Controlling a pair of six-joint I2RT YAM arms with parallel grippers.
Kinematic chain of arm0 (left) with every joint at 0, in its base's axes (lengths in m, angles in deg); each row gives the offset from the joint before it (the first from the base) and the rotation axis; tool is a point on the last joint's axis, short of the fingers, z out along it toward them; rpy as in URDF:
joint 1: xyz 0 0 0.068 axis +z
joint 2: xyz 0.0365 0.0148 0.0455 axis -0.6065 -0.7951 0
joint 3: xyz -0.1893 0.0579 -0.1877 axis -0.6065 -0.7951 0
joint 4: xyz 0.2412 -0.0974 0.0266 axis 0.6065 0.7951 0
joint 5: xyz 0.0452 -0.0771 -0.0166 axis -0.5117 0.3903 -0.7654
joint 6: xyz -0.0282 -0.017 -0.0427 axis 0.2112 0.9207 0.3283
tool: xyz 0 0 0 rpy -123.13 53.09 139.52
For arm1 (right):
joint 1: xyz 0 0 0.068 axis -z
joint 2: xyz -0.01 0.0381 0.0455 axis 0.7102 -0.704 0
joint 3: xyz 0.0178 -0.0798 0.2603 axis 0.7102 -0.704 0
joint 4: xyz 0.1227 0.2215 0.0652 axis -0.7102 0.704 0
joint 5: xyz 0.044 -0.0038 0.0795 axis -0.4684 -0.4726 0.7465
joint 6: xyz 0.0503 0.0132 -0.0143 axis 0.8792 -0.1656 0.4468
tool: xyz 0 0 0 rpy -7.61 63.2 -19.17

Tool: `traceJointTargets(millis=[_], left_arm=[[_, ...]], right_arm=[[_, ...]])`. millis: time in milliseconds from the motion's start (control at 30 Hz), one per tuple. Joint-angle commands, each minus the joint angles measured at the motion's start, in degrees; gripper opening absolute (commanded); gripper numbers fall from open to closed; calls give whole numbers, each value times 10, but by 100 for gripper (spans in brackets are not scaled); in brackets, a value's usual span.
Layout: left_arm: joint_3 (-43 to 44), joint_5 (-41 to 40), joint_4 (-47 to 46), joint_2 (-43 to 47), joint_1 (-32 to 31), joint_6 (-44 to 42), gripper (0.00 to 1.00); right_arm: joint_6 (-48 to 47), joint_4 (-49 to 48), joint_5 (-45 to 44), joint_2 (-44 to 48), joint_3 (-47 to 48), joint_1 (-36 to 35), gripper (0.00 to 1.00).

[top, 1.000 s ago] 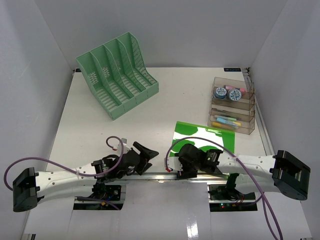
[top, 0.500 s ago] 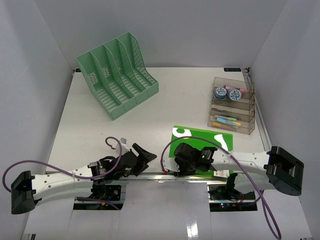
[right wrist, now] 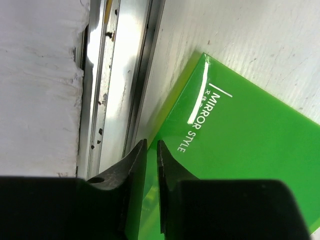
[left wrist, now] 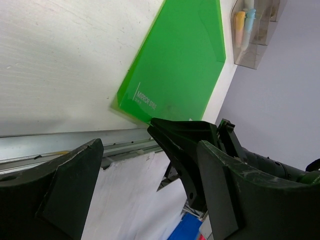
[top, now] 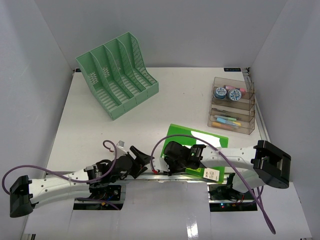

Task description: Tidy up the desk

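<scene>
The white desk carries a bright green folder near its front edge, right of centre. My right gripper is shut on the folder's near left edge. In the right wrist view the thin green edge sits between the nearly touching jaws of that gripper, beside the silver rail. My left gripper is open and empty just left of it, over the rail. From the left wrist, the folder lies beyond the left gripper, and the right gripper's dark finger shows between its jaws.
A mint-green file rack stands at the back left. A clear tiered organizer with tape rolls and pens sits at the back right against the wall. The silver rail runs along the front edge. Pale grey walls enclose three sides.
My right gripper has closed on the folder's edge and moved left, and the folder has slid and turned left with it. The left gripper has barely moved, still open.
</scene>
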Motion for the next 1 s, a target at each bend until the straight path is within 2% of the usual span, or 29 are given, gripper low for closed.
traceJointTargets(millis=[0, 133, 233, 267, 367, 400, 500, 767, 967], left_arm=[[-27, 0, -5, 15, -3, 65, 86], [-26, 0, -5, -9, -3, 92, 87], [-15, -8, 0, -29, -3, 101, 87], [-7, -15, 11, -32, -3, 104, 87], [8, -32, 40, -31, -3, 106, 87], [16, -40, 65, -27, -3, 105, 87], [40, -62, 109, -10, -3, 100, 87], [81, -86, 178, 41, -3, 49, 88], [117, -102, 221, 80, -3, -29, 90]], right_arm=[[-7, -27, 17, -5, 26, -2, 15], [-8, -32, 15, 15, 16, -3, 16], [-13, -16, 17, 44, 12, -3, 33], [-16, -2, 18, 62, 11, -3, 44], [-37, 26, 13, 91, 3, -3, 61], [-41, 28, 2, 103, -11, -3, 70], [-35, 27, -9, 126, -43, -3, 81], [33, -26, -25, 89, -63, -3, 83], [65, -59, -90, 49, -56, -3, 75]])
